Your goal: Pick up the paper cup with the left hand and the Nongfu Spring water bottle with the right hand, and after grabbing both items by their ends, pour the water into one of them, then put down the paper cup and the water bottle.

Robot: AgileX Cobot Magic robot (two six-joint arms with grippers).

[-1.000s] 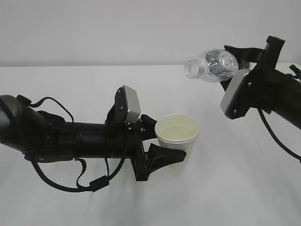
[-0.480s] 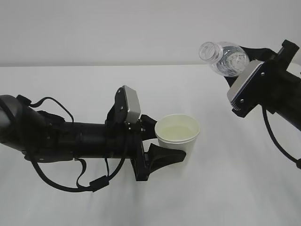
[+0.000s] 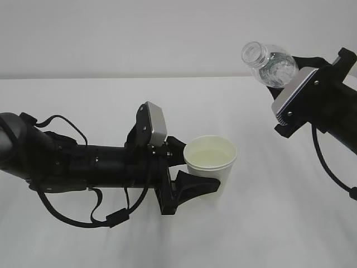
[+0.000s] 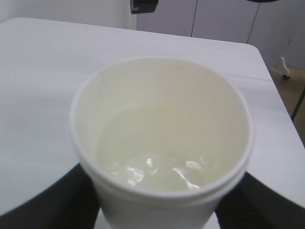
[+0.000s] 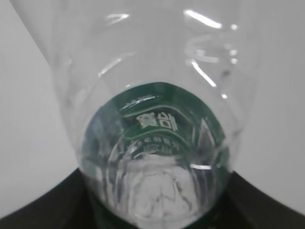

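The white paper cup [image 3: 210, 159] stands upright in the middle of the exterior view. My left gripper [image 3: 201, 168] is shut on its lower wall from the left. In the left wrist view the cup [image 4: 162, 95] fills the frame, with water [image 4: 162, 164] in its bottom and black fingers [image 4: 45, 202] on either side. High at the right, my right gripper [image 3: 288, 75] is shut on the base end of the Nongfu Spring water bottle [image 3: 269, 62]. The bottle's open neck tilts up and to the left, away from the cup. The right wrist view looks along the clear bottle [image 5: 152, 119], showing its green label.
The white table [image 3: 279, 218] runs back to a pale grey wall. In the left wrist view the table's right edge [image 4: 279, 109] drops off to a floor with cabinet fronts behind. Both arms' cables loop just above the surface.
The right arm has turned the bottle and drawn it to the right. Its mouth has swung from pointing down-left to pointing upward. The left arm and the cup have stayed still.
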